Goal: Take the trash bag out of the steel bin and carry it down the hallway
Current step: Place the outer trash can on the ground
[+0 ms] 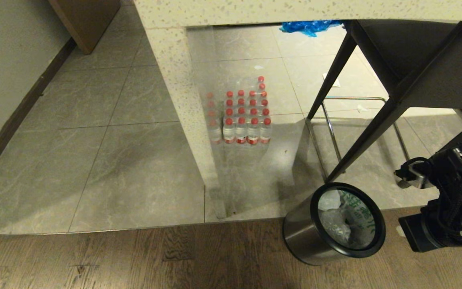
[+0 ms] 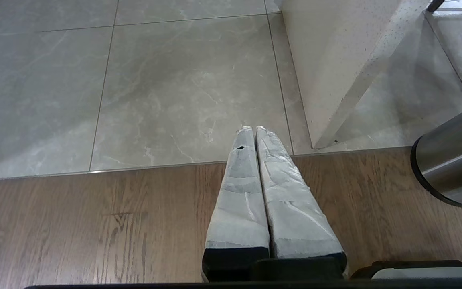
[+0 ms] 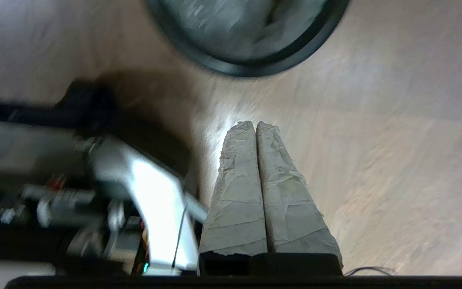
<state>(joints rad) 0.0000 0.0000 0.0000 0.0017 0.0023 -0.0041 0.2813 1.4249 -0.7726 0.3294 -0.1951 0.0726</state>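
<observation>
The steel bin [image 1: 301, 235] stands on the wooden floor at the lower right, tilted toward me in the head view, with its black ring rim [image 1: 377, 241] showing. Inside it lies the trash bag [image 1: 357, 212], thin white plastic with green lettering. My right arm [image 1: 451, 196] hangs just right of the bin. My right gripper [image 3: 255, 124] is shut and empty above the wood floor, a short way from the bin's rim [image 3: 251, 70]. My left gripper [image 2: 254, 129] is shut and empty over the floor seam, with the bin [image 2: 451, 164] off to its side. The hallway's grey tiles [image 1: 74, 140] stretch away on the left.
A speckled stone counter leg [image 1: 183, 100] stands beyond the bin. Behind it is a pack of red-capped water bottles [image 1: 241, 116]. A black furniture frame [image 1: 359, 132] slants above the bin. A blue bag [image 1: 307, 27] lies far back. My own base [image 3: 94, 192] is beside the right gripper.
</observation>
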